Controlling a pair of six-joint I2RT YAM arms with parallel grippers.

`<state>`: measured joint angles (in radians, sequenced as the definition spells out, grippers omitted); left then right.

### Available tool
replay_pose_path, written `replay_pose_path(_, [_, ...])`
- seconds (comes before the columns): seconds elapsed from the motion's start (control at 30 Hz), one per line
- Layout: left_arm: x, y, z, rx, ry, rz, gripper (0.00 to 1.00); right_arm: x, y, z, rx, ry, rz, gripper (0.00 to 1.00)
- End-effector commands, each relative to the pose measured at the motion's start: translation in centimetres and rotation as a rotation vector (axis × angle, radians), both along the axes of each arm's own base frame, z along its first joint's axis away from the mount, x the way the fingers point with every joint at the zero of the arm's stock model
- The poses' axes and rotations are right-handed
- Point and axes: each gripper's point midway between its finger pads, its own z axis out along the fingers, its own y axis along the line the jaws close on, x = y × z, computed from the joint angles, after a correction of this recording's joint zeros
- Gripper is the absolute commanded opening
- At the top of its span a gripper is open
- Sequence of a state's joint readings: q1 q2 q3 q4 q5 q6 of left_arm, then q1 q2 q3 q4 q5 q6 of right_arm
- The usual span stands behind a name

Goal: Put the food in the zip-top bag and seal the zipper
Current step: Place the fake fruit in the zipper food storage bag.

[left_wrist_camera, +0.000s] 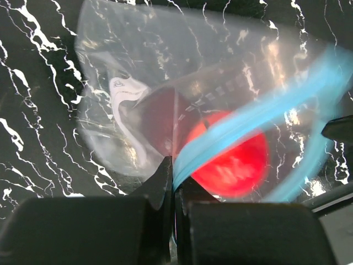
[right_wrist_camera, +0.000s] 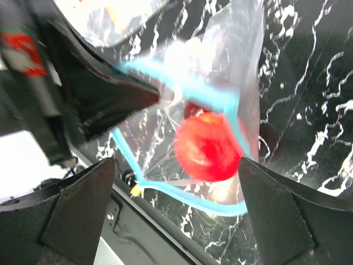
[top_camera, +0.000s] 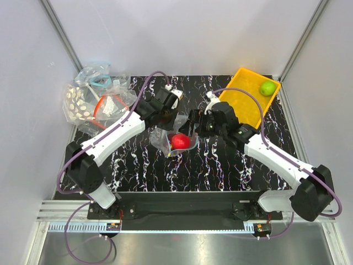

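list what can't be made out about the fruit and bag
Top view: zip-top bag too small to read; maroon fruit unseen.
Left wrist: zipper blurred, cut by the right edge; dark shape behind red fruit unclear through plastic.
Right wrist: blur hides whether red fruit sits fully inside.

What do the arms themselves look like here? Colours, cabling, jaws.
The left arm and right arm match: white links, bulky black joints, black bases. A purple cable loops along each arm. The jaws are matte black, blocky wedges. No markings are legible.
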<state>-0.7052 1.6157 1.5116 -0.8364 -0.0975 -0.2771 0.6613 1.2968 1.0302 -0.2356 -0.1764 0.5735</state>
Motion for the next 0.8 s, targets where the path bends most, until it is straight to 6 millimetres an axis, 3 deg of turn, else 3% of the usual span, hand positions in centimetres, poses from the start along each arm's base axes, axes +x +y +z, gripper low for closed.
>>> replay_pose_path(0.0, [0.0, -0.7, 1.9, -0.083, -0.029, -0.019, 0.0, 1.2, 0.5, 4.1, 0.051, -0.087, -0.037, 1.0])
replay_pose_path(0.1, [0.1, -0.7, 1.8, -0.092, -0.02, -0.017, 0.0, 1.5, -1.0, 4.7, 0.002, -0.106, -0.092, 0.97])
replay_pose_path(0.27, [0.2, -0.4, 1.7, -0.1, -0.01, -0.009, 0.0, 3.4, -8.1, 6.1, -0.222, -0.183, -0.341, 0.81])
replay_pose_path(0.37, [0.3, -0.4, 1.9, -0.104, -0.015, -0.005, 0.0, 4.9, -10.8, 5.6, -0.275, -0.153, -0.386, 0.79])
replay_pose_path(0.4, [0.3, -0.4, 1.8, -0.103, -0.014, -0.005, 0.0, 6.3, -13.2, 5.4, -0.282, -0.14, -0.445, 0.79])
replay_pose_path(0.47, [0.4, -0.3, 1.8, -0.102, -0.012, -0.004, 0.0, 8.0, -15.4, 4.7, -0.309, -0.118, -0.482, 0.79])
replay_pose_path(0.5, [0.3, -0.4, 1.6, -0.1, -0.009, -0.007, 0.0, 9.8, -18.2, 4.1, -0.33, -0.091, -0.556, 0.79])
replay_pose_path(0.57, [0.3, -0.5, 1.7, -0.104, -0.007, -0.011, 0.0, 11.5, -20.8, 3.5, -0.358, -0.074, -0.607, 0.79])
replay_pose_path(0.6, [0.3, -0.5, 1.7, -0.105, -0.006, -0.01, 0.0, 12.8, -21.9, 2.1, -0.376, -0.037, -0.627, 0.79])
replay_pose_path(0.63, [0.2, -0.4, 1.7, -0.103, -0.007, -0.01, 0.0, 14.1, -24.4, 2.7, -0.381, -0.043, -0.691, 0.79])
replay_pose_path(0.67, [0.3, -0.4, 1.7, -0.102, -0.006, -0.008, 0.0, 14.9, -25.4, 2.4, -0.392, -0.031, -0.718, 0.84])
replay_pose_path(0.7, [0.3, -0.3, 1.7, -0.101, -0.009, -0.007, 0.0, 16.1, -26.3, 0.8, -0.413, 0.009, -0.733, 0.89])
replay_pose_path(0.77, [0.3, -0.4, 1.7, -0.101, -0.008, -0.006, 0.0, 18.3, -29.5, 1.3, -0.44, -0.001, -0.83, 0.99])
